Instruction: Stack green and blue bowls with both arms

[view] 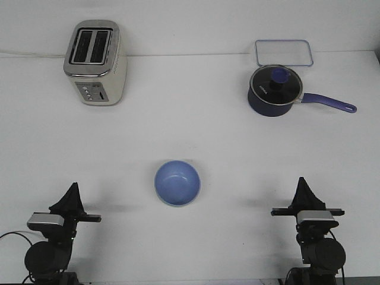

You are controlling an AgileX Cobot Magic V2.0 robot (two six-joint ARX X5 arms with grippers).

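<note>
The periwinkle blue bowl [177, 183] sits upright and empty on the white table, near the front centre. The pale green bowl does not show in this view. My left gripper [73, 187] is at the front left, well to the left of the blue bowl, with its fingers together in a point and nothing in them. My right gripper [303, 181] is at the front right, well to the right of the bowl, and is also shut and empty. Both grippers are apart from the bowl.
A cream and silver toaster [95, 62] stands at the back left. A dark navy saucepan [274, 90] with a lid stands at the back right, its long handle pointing right. A clear rectangular lid [284, 52] lies behind it.
</note>
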